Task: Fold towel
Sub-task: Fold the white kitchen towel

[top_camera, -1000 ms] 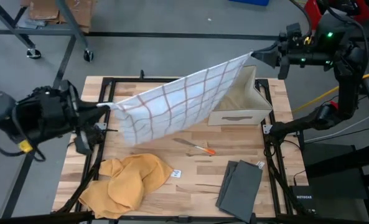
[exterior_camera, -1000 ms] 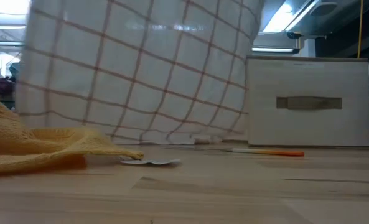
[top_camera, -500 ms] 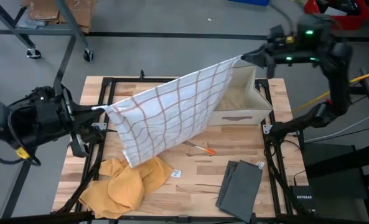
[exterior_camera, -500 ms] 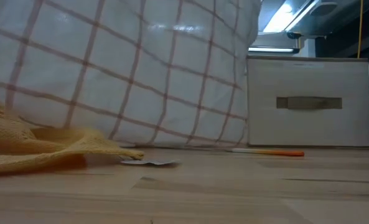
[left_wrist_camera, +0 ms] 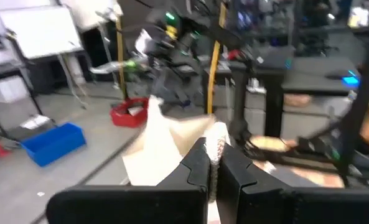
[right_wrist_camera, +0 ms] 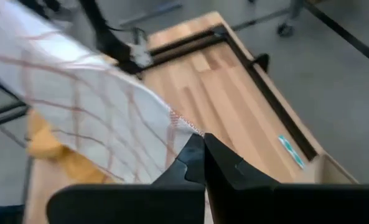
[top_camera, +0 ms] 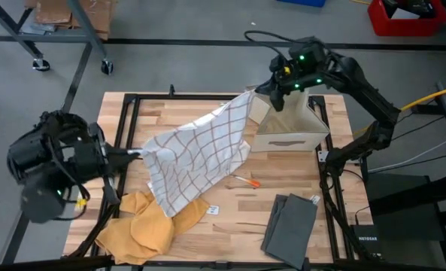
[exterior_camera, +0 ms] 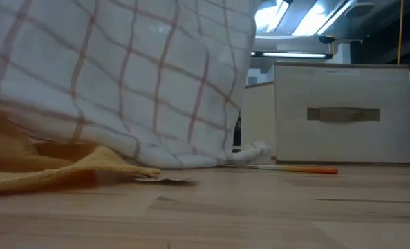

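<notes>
Checked white cloth with thin reddish lines, the towel [top_camera: 196,154] hangs in the air between the two arms, its lower edge dragging on the worktop [top_camera: 238,218] and draping over the mustard-yellow cloth [top_camera: 144,222] at the near left corner. From table height the towel [exterior_camera: 115,76] fills most of the low view and bellies down onto the wood, folds pooling just behind the yellow cloth [exterior_camera: 45,169].

Nearest, the left gripper [top_camera: 136,154] has its jaws pressed together on one top corner of the towel; its wrist view shows the fabric edge [left_wrist_camera: 216,146] pinched between the dark fingers [left_wrist_camera: 193,171]. Farther back, the right gripper [top_camera: 262,92] pinches the opposite top corner, up near the back left corner of the beige fabric box [top_camera: 286,124]; its wrist view shows the hem [right_wrist_camera: 184,123] caught at the fingertips [right_wrist_camera: 193,155].

I judge the towel light, thin and fully limp: it sags between the two grips and will not hold any shape of its own. It looks neither slippery nor fragile, though a thin hem could creep out of a shallow pinch. The corners are the right places to hold, as now; laying it flat needs both kept apart and taut. An orange-tipped pen [top_camera: 241,179] and a dark grey folded cloth [top_camera: 290,222] lie where it might land.
</notes>
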You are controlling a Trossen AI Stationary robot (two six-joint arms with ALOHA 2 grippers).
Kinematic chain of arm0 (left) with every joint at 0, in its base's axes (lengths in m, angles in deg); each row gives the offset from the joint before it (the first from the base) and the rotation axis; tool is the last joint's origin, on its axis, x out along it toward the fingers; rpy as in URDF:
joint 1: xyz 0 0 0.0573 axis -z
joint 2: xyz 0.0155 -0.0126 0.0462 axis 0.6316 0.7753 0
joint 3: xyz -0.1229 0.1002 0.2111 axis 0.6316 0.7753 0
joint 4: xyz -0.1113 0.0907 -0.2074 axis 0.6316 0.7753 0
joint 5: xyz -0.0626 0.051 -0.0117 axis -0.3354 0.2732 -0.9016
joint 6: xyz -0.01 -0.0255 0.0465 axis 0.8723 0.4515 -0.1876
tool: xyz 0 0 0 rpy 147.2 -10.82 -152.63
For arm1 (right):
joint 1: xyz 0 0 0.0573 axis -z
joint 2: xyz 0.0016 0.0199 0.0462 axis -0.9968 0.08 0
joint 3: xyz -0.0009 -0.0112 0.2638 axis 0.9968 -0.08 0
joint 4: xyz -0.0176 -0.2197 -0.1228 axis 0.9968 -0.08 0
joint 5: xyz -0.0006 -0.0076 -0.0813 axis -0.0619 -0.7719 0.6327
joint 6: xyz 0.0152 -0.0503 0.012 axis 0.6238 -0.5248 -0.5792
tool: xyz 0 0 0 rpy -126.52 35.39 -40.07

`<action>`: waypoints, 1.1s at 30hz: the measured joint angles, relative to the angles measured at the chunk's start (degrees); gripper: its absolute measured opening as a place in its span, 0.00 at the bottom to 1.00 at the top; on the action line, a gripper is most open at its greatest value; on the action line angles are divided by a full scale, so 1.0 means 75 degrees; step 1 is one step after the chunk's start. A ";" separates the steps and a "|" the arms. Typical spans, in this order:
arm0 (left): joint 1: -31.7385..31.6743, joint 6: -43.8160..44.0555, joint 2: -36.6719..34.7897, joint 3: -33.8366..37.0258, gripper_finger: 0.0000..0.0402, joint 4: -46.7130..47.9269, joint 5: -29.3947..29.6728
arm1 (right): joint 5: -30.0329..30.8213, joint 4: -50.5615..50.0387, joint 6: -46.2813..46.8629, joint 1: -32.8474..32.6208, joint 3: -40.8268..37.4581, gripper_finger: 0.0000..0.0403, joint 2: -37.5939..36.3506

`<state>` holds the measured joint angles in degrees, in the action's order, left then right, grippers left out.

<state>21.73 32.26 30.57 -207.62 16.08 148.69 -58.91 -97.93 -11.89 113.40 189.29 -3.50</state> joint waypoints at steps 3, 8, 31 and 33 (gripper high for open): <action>0.0000 0.0591 0.0154 0.0002 0.00 0.0500 -0.0133 | 0.0163 0.0089 -0.0075 0.0021 -0.0025 0.00 0.0071; 0.0050 0.0420 0.0190 0.0000 0.00 -0.0165 -0.0374 | -0.0063 0.0930 -0.0123 0.0021 -0.0018 0.00 -0.0148; 0.0190 -0.1069 0.0908 0.0000 0.00 -0.4667 -0.1975 | -0.1575 -0.1950 0.0877 0.0012 0.2765 0.00 -0.0390; 0.0185 -0.1004 0.1140 0.0000 0.00 -0.4851 -0.1977 | -0.1573 -0.2192 0.0867 0.0012 0.2638 0.00 -0.0344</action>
<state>23.12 24.72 39.11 -207.62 -20.31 133.86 -70.70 -114.37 -5.39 113.49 209.08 -6.08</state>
